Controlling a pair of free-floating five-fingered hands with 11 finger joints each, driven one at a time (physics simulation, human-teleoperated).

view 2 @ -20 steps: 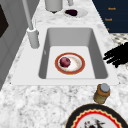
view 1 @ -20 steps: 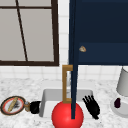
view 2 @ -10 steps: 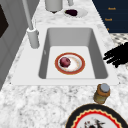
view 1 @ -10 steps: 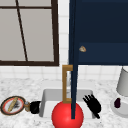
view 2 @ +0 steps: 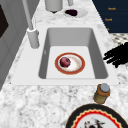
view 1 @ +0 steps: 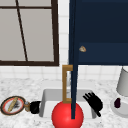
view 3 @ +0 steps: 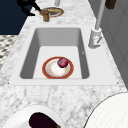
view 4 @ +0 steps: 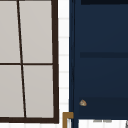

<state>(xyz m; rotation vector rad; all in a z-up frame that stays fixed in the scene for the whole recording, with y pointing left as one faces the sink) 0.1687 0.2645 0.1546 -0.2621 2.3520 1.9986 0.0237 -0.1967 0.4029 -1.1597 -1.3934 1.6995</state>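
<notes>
A dark red round fruit (view 2: 65, 62) sits on the wall-side half of a red-rimmed plate (view 2: 80, 68) that lies flat on the floor of the sink (view 2: 99, 60); being round, it has no long axis and points no way in particular. The right hand (view 2: 117, 55) is held up short of the sink's front rim, above and to the counter-edge side of the fruit, fingers spread and aimed across the basin toward it, holding nothing. It is the nearer hand, since the left hand (view 1: 35, 107) hangs just beside a small jar (view 1: 27, 106) on the counter left of the sink.
</notes>
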